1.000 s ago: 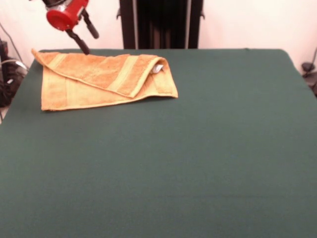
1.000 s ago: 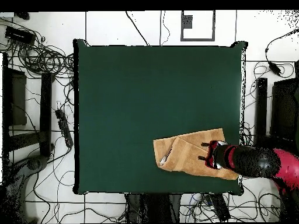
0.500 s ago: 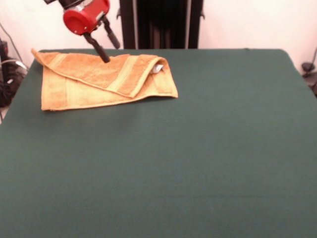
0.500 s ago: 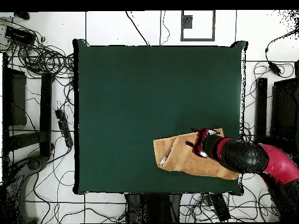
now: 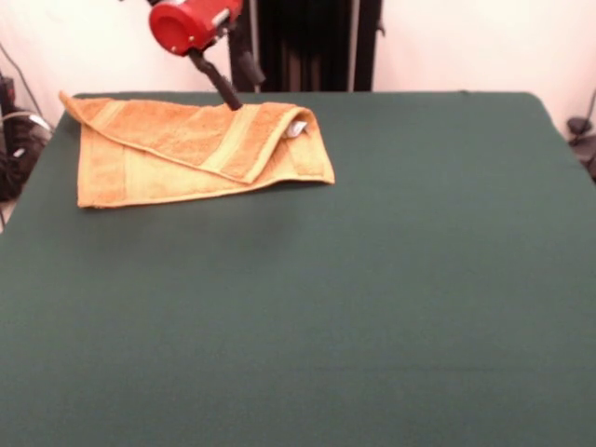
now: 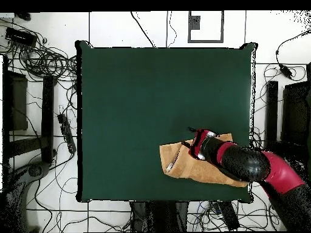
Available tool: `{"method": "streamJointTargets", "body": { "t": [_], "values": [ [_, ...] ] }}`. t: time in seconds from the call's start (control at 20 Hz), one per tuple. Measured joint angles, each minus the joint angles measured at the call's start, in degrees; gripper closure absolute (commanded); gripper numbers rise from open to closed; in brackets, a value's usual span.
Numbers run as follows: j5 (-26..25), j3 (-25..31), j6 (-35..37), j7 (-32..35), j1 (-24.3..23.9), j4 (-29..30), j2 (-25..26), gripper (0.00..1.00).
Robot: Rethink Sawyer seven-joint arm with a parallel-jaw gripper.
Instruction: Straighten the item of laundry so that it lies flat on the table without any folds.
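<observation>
The table (image 5: 391, 279) carries the towel (image 5: 177, 149) folded over near one corner, its tag (image 5: 297, 128) showing. The gripper (image 5: 237, 86) hovers above the fold, fingers (image 5: 223, 91) spread, released. Risk: pinching both layers would drag the towel instead of unfolding it.

Orange towel (image 6: 182, 166) folded, near table (image 6: 146, 97) bottom-right corner. Red-black arm (image 6: 255, 170) reaching in from right, lying over towel. Gripper (image 6: 193, 142) above towel's upper edge. Cables (image 6: 42, 57) tangled on floor, left.
</observation>
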Motion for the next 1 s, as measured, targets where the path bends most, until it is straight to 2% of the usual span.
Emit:
{"method": "streamJointTargets", "body": {
  "t": [0.1, 0.15, 1.0],
  "values": [
    [1.06, -0.19, -0.64, 0.00, 1.07, 0.35, -0.01, 0.00],
    [1.72, -0.32, -1.01, 0.00, 1.76, 0.52, -0.01, 1.00],
    [5.61, -4.97, -1.44, 0.01, 9.96, 0.57, -0.41, 1.00]
  ]
}}
